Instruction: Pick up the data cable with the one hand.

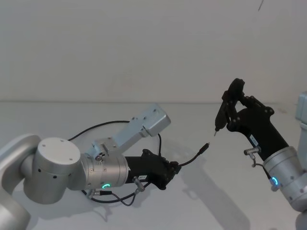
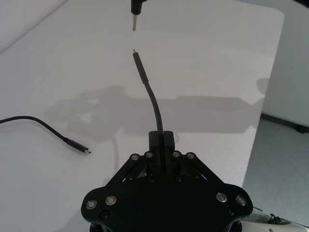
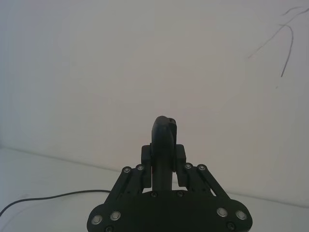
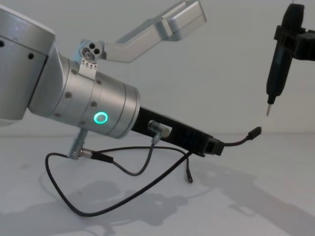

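Thin black data cable (image 2: pixel 153 104) in left gripper (image 2: pixel 161 141)

Silver cylindrical wrists are glowing with green rings; the black, flat left gripper (image 1: pixel 168 171) and right gripper (image 1: pixel 233 103) are showing silver screws.

Left gripper (image 4: pixel 212 146) clamps the data cable (image 4: pixel 147 189), plug toward an upright tool (image 4: pixel 280 59)
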Robot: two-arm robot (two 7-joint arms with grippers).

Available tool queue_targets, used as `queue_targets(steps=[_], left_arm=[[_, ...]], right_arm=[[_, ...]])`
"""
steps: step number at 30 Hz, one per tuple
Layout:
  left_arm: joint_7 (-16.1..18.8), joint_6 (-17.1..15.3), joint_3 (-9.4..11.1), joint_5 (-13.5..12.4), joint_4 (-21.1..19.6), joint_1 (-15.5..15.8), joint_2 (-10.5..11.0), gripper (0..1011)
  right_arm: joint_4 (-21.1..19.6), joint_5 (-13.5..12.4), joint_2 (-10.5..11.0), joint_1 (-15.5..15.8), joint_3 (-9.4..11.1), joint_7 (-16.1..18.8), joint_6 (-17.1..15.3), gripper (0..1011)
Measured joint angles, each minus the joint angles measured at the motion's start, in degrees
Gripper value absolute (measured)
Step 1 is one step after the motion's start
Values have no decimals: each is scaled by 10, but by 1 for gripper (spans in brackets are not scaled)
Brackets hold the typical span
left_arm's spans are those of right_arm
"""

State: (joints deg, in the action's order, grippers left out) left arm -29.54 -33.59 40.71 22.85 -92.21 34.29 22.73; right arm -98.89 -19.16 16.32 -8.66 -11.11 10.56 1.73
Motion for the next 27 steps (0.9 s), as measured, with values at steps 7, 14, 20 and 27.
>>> queue_targets(steps=[7, 14, 20, 27], left_arm=[[0, 2, -3, 2, -5, -2, 3, 40], [-1, 3, -6, 3, -8, -2, 5, 40], [-1, 4, -6, 3, -9, -3, 6, 40], [-1, 4, -7, 4, -10, -3, 6, 40]], right_arm=[[18, -1, -4, -13, 0, 12, 2, 279], [24, -4, -6, -17, 0, 21, -4, 279], [24, -6, -6, -18, 1, 27, -10, 279], [22, -8, -6, -18, -1, 32, -18, 279]])
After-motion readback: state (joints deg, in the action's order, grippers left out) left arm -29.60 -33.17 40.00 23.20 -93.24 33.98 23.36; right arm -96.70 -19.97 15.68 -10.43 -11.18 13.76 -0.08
